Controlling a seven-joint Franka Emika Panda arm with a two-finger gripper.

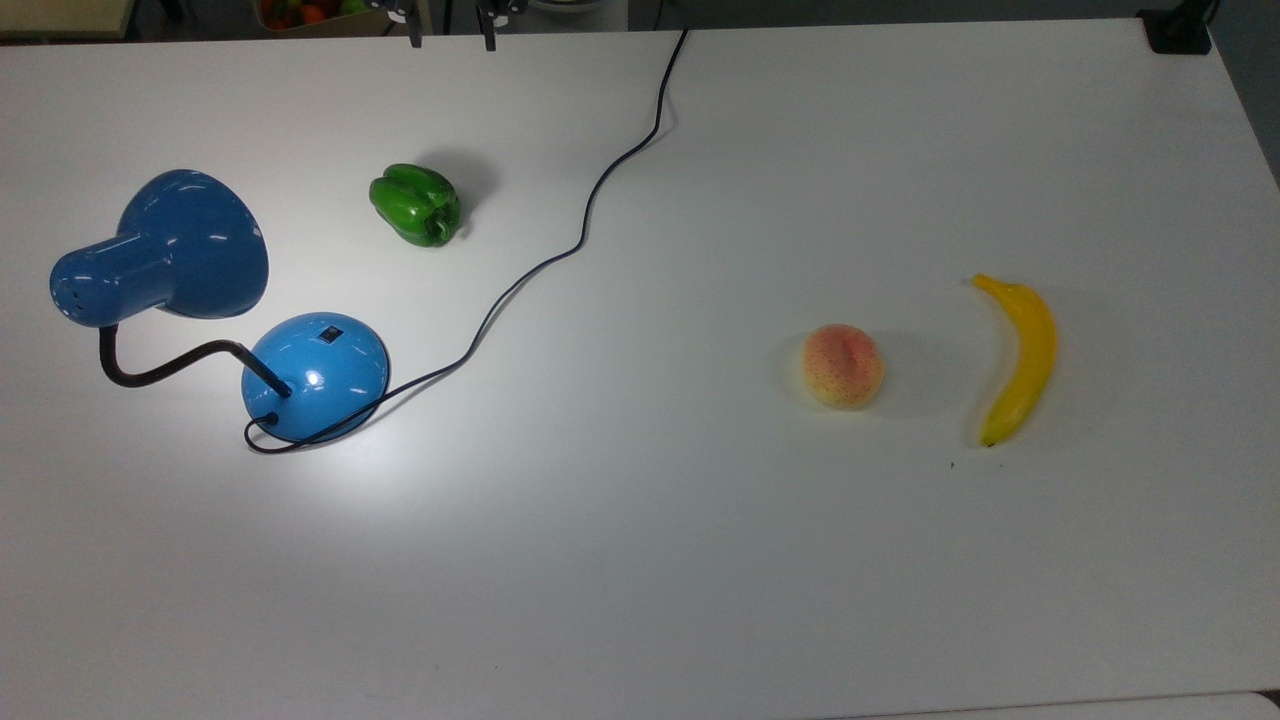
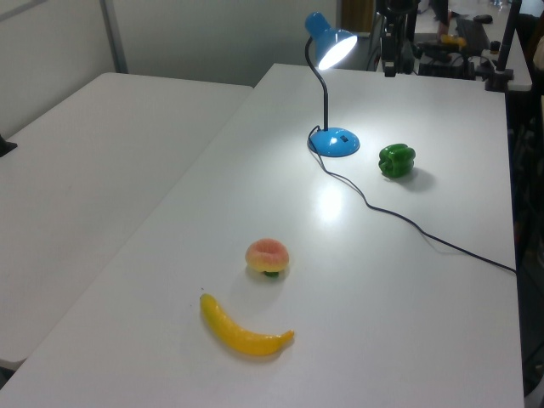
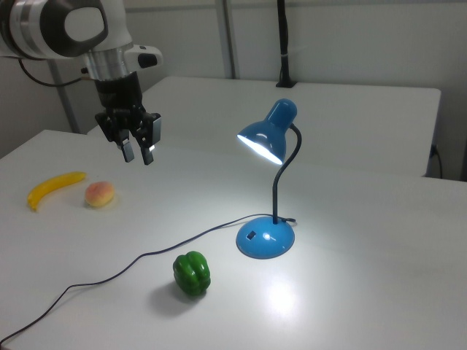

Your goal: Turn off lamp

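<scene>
Item: blue desk lamp [image 3: 271, 175], lit, upright on white desk [image 1: 700, 560]. Bell shade [image 1: 195, 245] on black gooseneck [image 3: 281, 179]; domed base [image 1: 315, 375] w/ small black switch [image 1: 330, 334] on top. Bright pool of light on desk just beside base.
Cord [image 1: 560, 255]: black, loops at base, runs off the desk's far edge in top view.
Claw [image 3: 136, 152]: released, fingers apart, nothing held; hangs above desk, well apart from lamp, to lamp's left in right view, higher than base. In top view fingertips [image 1: 414, 38] at the desk's far edge, beyond the pepper.
Green bell pepper [image 1: 416, 205]: near lamp base, between base and claw in top view.
Peach [image 1: 843, 366], banana [image 1: 1018, 358]: side by side, well apart from lamp, not touching.
</scene>
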